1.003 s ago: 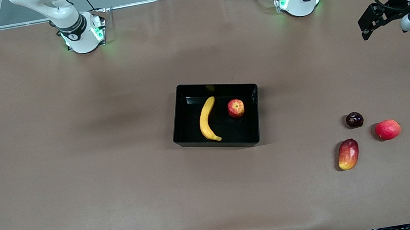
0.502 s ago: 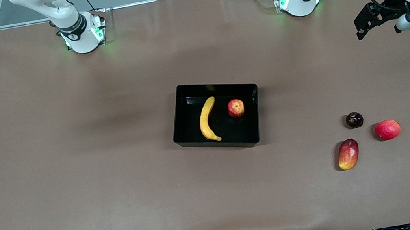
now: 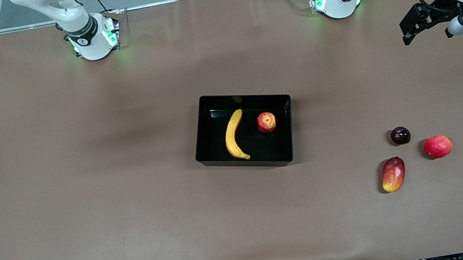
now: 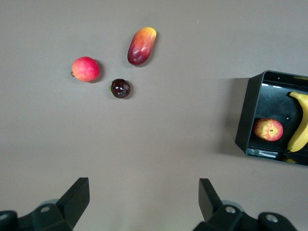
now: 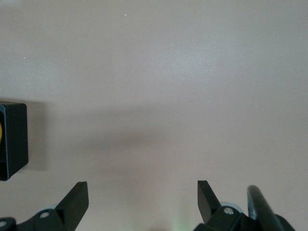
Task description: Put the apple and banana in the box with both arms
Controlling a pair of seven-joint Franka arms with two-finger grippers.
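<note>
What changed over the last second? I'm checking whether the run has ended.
The left end effector, open and empty, drew slightly in toward the middle of the table, then held. The banana and apple stayed in the box; the right end effector stayed open.

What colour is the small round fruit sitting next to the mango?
Very dark red, almost black, and glossy: the small round fruit beside the mango. It shows best in the left wrist view.
</note>
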